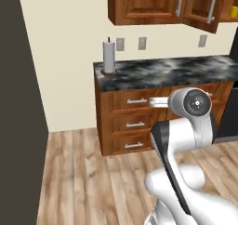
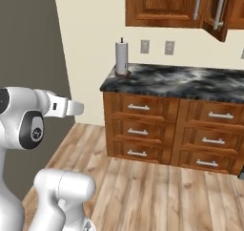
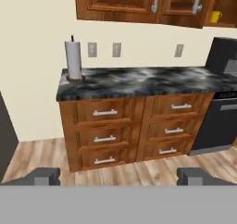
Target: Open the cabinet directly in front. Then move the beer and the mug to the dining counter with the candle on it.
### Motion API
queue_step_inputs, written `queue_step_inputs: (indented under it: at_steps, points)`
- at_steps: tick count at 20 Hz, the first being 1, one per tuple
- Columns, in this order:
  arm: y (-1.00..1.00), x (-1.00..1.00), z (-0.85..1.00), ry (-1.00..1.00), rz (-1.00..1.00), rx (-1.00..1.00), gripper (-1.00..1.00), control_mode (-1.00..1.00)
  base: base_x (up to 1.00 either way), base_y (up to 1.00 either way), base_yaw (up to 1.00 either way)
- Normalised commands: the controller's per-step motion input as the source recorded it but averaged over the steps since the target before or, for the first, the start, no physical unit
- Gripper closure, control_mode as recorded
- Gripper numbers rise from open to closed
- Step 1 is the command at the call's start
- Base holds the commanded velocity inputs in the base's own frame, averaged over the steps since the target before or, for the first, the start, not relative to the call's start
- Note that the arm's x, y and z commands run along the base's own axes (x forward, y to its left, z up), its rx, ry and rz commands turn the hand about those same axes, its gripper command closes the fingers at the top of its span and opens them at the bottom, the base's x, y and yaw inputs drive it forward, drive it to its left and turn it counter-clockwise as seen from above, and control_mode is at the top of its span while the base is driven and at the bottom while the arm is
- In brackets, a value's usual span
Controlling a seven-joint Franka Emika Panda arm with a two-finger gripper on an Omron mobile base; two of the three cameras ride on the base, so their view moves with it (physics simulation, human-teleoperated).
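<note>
Cabinet (image 3: 139,5) hangs far above the counter (image 3: 139,82), its right door swung ajar, its top cut off. Mug (image 3: 215,17) sits inside at the right, in plain view beside that door. My gripper (image 3: 118,177) spreads wide, holding nothing.

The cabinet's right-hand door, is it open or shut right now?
Open. The right door of the cabinet swings out from the frame, and the mug shows on the shelf beside it.
</note>
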Motion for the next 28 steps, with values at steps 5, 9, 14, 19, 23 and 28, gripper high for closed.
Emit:
queue_step_inputs:
  at_steps: [5, 9, 14, 19, 23, 28]
  points:
    - [0.0, 0.0, 0.0, 0.0, 0.0, 0.0, -1.0, 1.0, 0.49, -1.0, -0.04]
    - [0.0, 0.0, 0.0, 0.0, 0.0, 0.0, -1.0, 1.0, 0.17, -1.0, -0.1]
    - [0.0, 0.0, 0.0, 0.0, 0.0, 0.0, -1.0, 1.0, 0.0, -1.0, -0.1]
    - [0.0, 0.0, 0.0, 0.0, 0.0, 0.0, -1.0, 1.0, 0.4, -1.0, -0.09]
    - [0.0, 0.0, 0.0, 0.0, 0.0, 0.0, -1.0, 1.0, 0.57, -1.0, -0.08]
    - [0.0, 0.0, 0.0, 0.0, 0.0, 0.0, -1.0, 1.0, 0.94, -0.71, -0.01]
